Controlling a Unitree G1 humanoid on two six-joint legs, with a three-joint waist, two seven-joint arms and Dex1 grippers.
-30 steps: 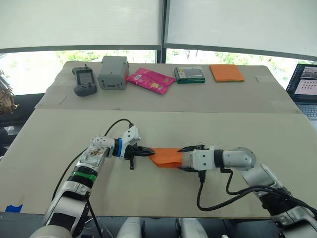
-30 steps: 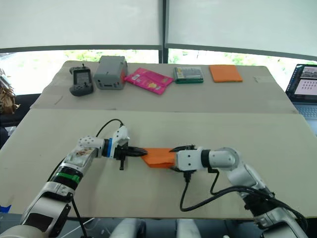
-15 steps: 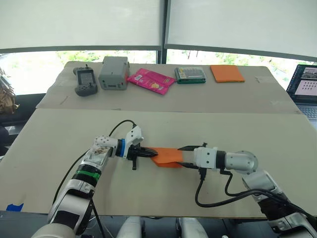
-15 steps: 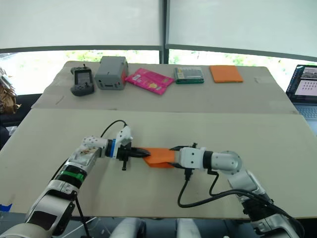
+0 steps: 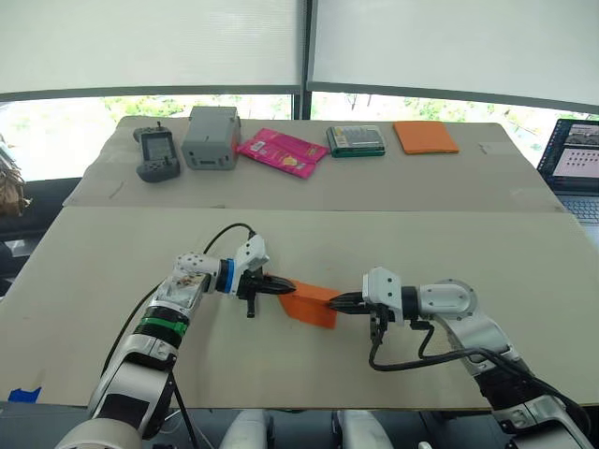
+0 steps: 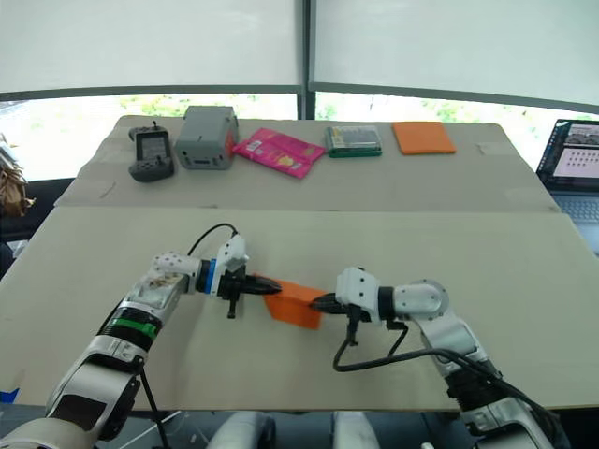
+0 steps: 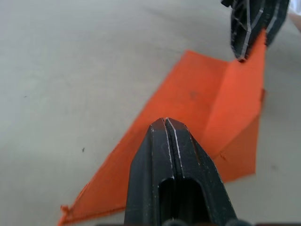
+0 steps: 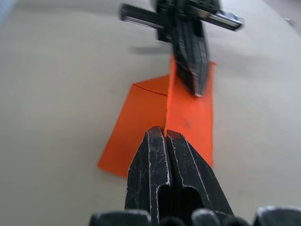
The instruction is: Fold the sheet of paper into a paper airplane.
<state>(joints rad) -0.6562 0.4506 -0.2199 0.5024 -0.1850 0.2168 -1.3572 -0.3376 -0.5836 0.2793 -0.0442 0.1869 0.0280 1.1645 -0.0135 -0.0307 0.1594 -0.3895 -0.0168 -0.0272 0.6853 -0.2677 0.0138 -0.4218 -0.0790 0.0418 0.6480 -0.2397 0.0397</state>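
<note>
The sheet of paper, thin and bright orange with folds, lies on the near table between my two grippers. My left gripper is shut, its closed fingertips resting on top of the paper's left part, with no paper seen between them. My right gripper comes in from the right and is shut on a raised crease of the paper, which stands up between its fingertips. In the left wrist view the right gripper pinches that upright fold at the paper's far end.
On the far table stand a grey handheld device, a grey box, a pink packet, a green box and an orange pad. A laptop sits at the right edge. Black cables trail from both wrists.
My right gripper has shut and moved a little to the left, now pinching the paper's raised fold. The paper looks narrower and tilted. The left gripper stays shut on it.
</note>
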